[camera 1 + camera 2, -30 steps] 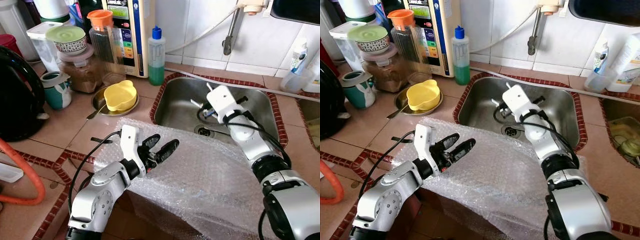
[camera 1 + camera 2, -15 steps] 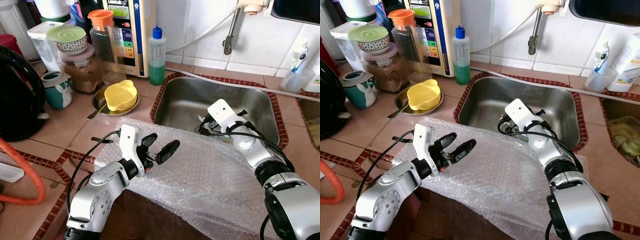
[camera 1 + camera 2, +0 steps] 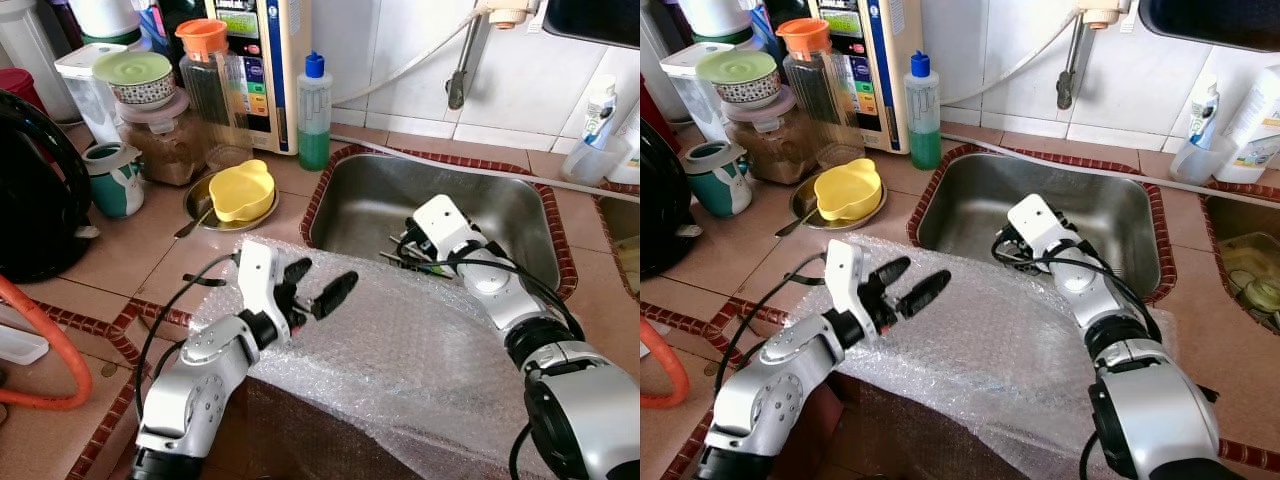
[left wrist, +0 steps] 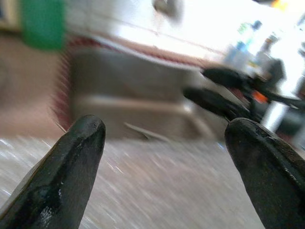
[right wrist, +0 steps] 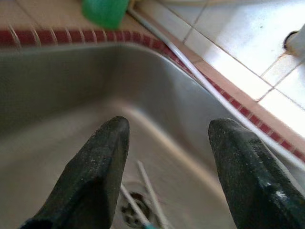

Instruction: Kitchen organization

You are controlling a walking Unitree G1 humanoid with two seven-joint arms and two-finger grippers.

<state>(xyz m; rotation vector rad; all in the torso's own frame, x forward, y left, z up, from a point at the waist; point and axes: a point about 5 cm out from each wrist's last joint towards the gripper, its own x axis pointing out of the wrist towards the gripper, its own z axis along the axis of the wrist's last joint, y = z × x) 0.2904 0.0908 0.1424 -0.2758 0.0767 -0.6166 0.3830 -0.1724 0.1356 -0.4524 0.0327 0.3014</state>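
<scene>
Right pincer hangs spread apart in the sink, probably after the chopsticks. Left pincer, also apart, hovers over bubble wrap at the table's front edge

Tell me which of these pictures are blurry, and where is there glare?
Eye views: sharp, with soft sheen on the bubble wrap. Left wrist view: everything beyond the fingers is smeared, and the far right is washed out. Right wrist view: the sink is soft, and the white wall tiles glare.
</scene>
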